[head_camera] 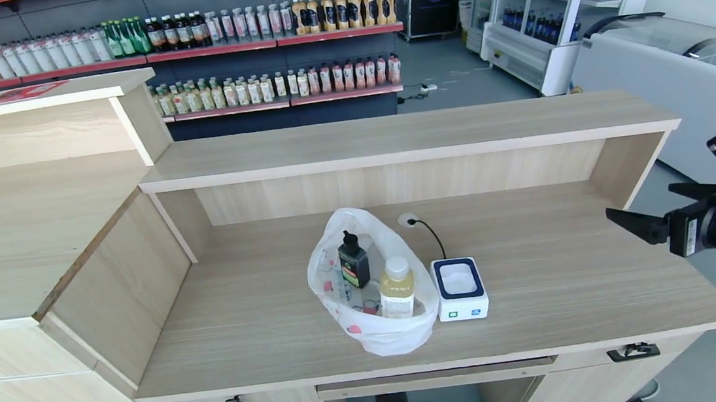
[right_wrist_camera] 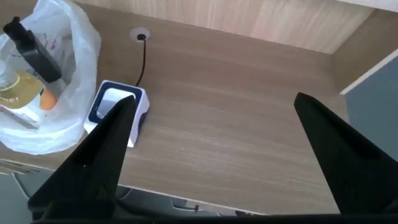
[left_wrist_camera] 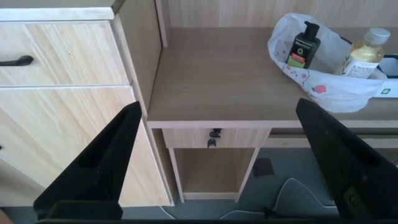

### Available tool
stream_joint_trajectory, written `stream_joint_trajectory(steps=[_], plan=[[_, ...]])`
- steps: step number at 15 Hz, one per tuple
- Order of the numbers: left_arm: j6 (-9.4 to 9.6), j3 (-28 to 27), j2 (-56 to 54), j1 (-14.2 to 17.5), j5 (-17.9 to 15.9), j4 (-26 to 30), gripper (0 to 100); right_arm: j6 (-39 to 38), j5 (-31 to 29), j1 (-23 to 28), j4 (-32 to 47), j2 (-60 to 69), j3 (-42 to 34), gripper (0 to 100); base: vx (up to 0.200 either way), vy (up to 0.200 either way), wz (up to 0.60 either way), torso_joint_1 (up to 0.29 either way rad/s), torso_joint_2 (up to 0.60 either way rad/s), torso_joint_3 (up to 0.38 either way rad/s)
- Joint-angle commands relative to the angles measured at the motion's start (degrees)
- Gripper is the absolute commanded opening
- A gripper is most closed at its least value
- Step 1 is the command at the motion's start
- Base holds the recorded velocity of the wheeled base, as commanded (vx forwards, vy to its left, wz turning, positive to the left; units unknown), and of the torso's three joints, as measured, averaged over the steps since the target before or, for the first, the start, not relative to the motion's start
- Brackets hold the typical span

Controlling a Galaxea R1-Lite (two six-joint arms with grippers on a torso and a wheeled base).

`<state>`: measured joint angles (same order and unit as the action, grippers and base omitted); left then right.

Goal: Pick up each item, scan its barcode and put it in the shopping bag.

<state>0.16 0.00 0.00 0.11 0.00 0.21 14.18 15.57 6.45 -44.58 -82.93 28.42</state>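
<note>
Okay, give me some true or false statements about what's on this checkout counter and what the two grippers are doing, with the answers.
1. The black bottle stands inside the shopping bag. True.
2. The scanner sits on the robot's left side of the bag. False: it is beside the bag on the robot's right.
3. The right gripper is shut on a bottle. False: it is open and holds nothing.
4. A white-capped bottle of yellowish liquid is in the bag too. True.
5. The left gripper is open. True.
</note>
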Motion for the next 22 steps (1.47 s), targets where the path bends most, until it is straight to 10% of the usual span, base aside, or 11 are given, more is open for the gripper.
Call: stream_joint_trajectory(steps=[1,5,12,22], plan=[[0.02,0.0,0.1,0.0,0.0,0.0,100,-2.3,-5.8,0.1,-1.4,12.7,-10.8,100,0.0,0.0,0.0,0.0,0.0,0.0],[0.02,0.0,0.1,0.0,0.0,0.0,100,-6.9,-19.1,-1.8,8.5,36.1,-27.6,100,0.0,0.0,0.0,0.0,0.0,0.0],[0.02,0.0,0.1,0.0,0.0,0.0,100,-12.2,-16.1,-3.7,44.3,78.7,-28.4,100,0.0,0.0,0.0,0.0,0.0,0.0],[0.02,0.0,0.1,0.0,0.0,0.0,100,-13.7,-15.5,-6.9,45.0,82.8,-28.3,100,0.0,0.0,0.0,0.0,0.0,0.0]])
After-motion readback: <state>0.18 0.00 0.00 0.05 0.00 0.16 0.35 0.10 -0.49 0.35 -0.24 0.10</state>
